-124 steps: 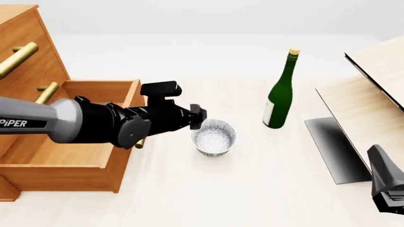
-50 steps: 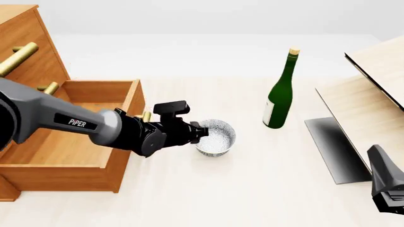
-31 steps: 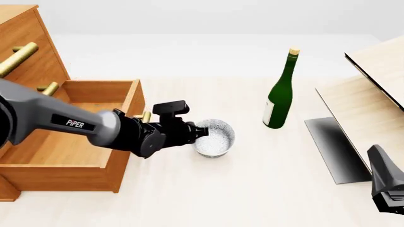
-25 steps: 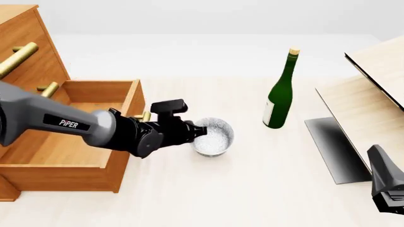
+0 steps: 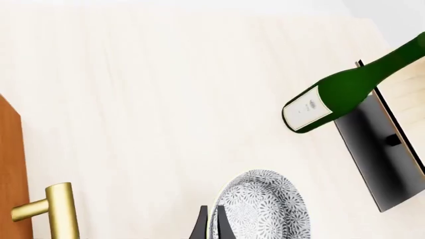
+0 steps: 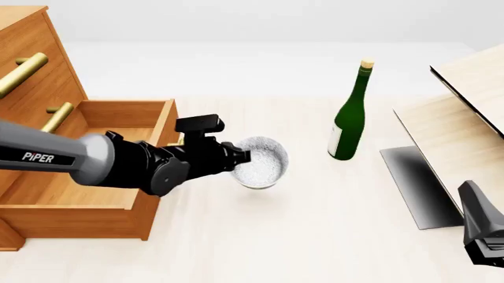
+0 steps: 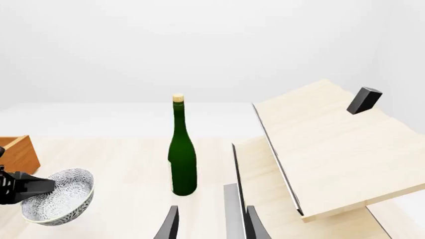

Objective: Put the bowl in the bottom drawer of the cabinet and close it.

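Observation:
My left gripper point(image 6: 241, 157) is shut on the near rim of the bowl point(image 6: 262, 162), a small white speckled bowl held tilted just above the table. In the left wrist view the fingertips point(image 5: 202, 226) pinch the rim of the bowl point(image 5: 262, 206). The bottom drawer point(image 6: 79, 221) of the cabinet point(image 6: 35, 44) stands pulled open to the left of the bowl, with my left arm across its front corner. Its brass handle point(image 5: 59, 209) shows beside the gripper. The right gripper point(image 7: 212, 226) is open and holds nothing, resting low at the table's near right point(image 6: 482, 233).
A green wine bottle point(image 6: 347, 118) stands upright right of the bowl. A pale wood structure point(image 6: 464, 112) with a dark panel point(image 6: 417, 183) fills the right side. Two shut upper drawers with brass handles point(image 6: 23, 71) sit above the open one.
The left gripper came down to the bowl's rim and shut on it. The bowl has since risen off the table, tilted, and shifted slightly left. The right arm has not moved.

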